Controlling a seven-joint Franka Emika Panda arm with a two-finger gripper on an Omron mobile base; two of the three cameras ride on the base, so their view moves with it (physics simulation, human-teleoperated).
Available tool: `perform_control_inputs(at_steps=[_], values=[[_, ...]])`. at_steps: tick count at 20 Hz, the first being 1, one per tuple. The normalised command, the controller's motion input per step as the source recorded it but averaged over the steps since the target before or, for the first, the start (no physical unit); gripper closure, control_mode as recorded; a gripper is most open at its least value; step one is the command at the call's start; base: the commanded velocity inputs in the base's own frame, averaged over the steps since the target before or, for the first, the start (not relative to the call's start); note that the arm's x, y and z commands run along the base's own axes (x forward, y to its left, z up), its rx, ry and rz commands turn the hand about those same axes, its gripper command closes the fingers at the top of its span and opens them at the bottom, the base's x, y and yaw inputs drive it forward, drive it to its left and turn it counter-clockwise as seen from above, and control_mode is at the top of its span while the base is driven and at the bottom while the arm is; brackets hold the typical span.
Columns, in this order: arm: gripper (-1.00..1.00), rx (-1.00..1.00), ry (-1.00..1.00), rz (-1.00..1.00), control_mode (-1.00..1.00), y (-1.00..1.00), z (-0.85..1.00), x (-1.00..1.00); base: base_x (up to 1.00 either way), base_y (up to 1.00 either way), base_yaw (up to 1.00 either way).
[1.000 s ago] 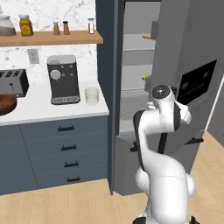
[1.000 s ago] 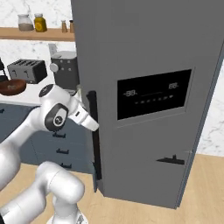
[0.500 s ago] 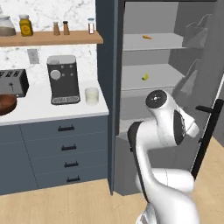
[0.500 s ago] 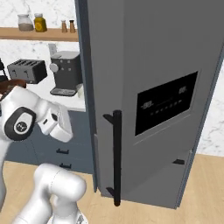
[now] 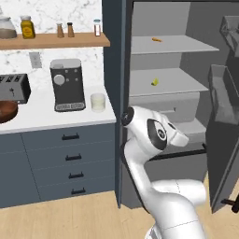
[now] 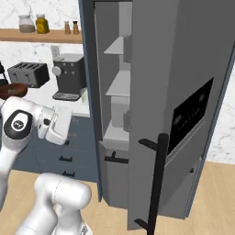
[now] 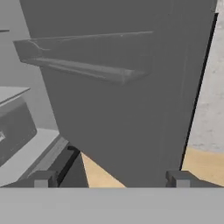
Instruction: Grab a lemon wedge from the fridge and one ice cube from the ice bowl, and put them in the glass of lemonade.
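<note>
Your lemon wedge (image 5: pixel 155 82) lies on the middle shelf of the fridge (image 5: pixel 168 88), whose door (image 6: pixel 183 105) stands swung wide open, its black bar handle (image 6: pixel 156 183) toward you in the right base view. A small orange bit (image 5: pixel 157 40) sits on the shelf above. Left of the fridge, the glass of lemonade (image 5: pixel 98 102) stands on the surface (image 5: pixel 56 119) just beside the coffee machine (image 5: pixel 68 85), with the ice bowl (image 5: pixel 7 111) near the toaster (image 5: pixel 13 88) at the far left. Your hand (image 7: pixel 111 179) faces the door's inner side, fingertips (image 7: pixel 43 179) spread wide apart, holding nothing.
</note>
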Motion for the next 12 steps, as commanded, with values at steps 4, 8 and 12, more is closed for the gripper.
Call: perform_control_inputs(at_steps=[4, 8, 12], values=[[-1.00, 0.00, -0.03, -0.14, -1.00, -0.83, 0.00, 0.43, 0.00, 0.00, 0.00], [-1.00, 0.00, -0.12, -0.02, -1.00, -0.70, 0.00, 0.05, 0.00, 0.00, 0.00], [-1.00, 0.00, -0.11, 0.06, -1.00, -0.24, 0.00, 0.00, 0.00, 0.00, 0.00]])
